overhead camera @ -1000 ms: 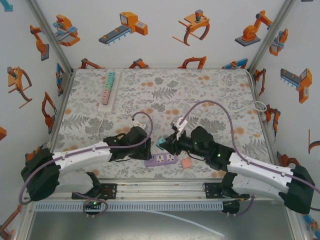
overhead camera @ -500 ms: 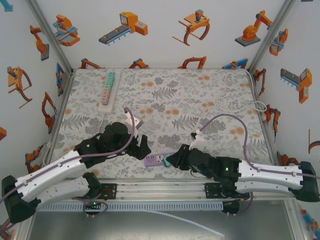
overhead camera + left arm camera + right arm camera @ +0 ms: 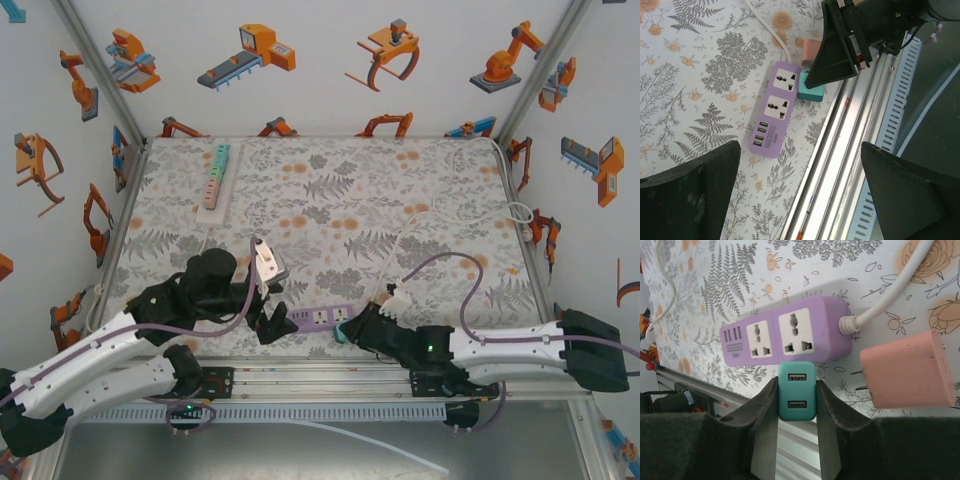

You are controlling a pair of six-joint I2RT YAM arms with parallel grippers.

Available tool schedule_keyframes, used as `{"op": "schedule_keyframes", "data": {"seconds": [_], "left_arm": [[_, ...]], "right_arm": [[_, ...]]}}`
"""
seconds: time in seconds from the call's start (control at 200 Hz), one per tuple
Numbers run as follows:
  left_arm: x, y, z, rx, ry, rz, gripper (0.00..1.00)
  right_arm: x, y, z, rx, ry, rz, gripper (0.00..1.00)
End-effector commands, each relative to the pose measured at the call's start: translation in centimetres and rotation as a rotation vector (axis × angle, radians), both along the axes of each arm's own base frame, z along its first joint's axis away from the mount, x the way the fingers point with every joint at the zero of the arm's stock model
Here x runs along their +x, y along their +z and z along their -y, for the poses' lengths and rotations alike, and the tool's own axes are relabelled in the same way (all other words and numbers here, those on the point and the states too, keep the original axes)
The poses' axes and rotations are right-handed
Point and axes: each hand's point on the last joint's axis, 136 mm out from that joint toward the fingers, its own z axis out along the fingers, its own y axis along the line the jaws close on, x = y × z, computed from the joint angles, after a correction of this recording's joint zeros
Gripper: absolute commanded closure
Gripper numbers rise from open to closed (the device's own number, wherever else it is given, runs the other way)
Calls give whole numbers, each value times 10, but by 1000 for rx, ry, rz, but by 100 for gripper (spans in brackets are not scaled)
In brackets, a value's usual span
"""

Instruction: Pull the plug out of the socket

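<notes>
Purple power strip (image 3: 785, 335) flat on the flowered table cover (image 3: 400, 200), close to the front rail (image 3: 840, 150), both big sockets bare, four small ports at one end. Teal plug (image 3: 797, 397) out of the strip, right against its near long side, by the socket nearer the cord, two USB slots showing. Clamped on that plug from both sides: right gripper (image 3: 797, 385), fingers (image 3: 762, 420) pressed flat to the teal sides. White cord (image 3: 880, 305) leaving the strip's end and curving away across the cover. Pink plug (image 3: 907, 370) lying loose beside the cord end of the strip, touching neither the strip nor the teal plug, thin prongs on the side facing the teal plug. Left gripper (image 3: 800, 185) just off the port end of the strip, fingers (image 3: 695, 195) spread wide, holding nothing. Second, half teal-green, half pink power strip (image 3: 215, 180) well apart from the purple one, toward the far left of the cover.
</notes>
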Motion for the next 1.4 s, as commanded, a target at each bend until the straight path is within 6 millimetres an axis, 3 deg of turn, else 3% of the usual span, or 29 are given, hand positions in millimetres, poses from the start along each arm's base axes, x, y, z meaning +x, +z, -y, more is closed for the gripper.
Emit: {"op": "schedule_keyframes", "data": {"seconds": [0.0,0.195,0.506,0.871,1.016,1.107,1.202,1.312,1.392], "left_arm": [[-4,-5,0,7,-28,18,3],[6,-6,-2,8,24,44,3],[14,-7,-7,11,82,53,3],[29,-6,-15,22,180,81,3],[42,-4,-25,36,278,94,3],[59,-2,-42,53,419,110,3],[90,2,-69,57,658,153,3],[132,11,-107,97,875,177,3],[164,15,-135,100,990,110,3]], "right_arm": [[7,6,-6,76,-64,17,90],[5,-9,-8,74,-80,-21,74],[2,-18,0,41,-85,-51,64],[-1,-3,10,1,-70,-48,55],[9,36,17,9,-74,50,54],[22,73,26,-28,-80,179,51],[47,111,38,-121,-72,321,45],[82,140,43,-222,-16,392,40],[105,159,41,-271,20,446,27]]}}
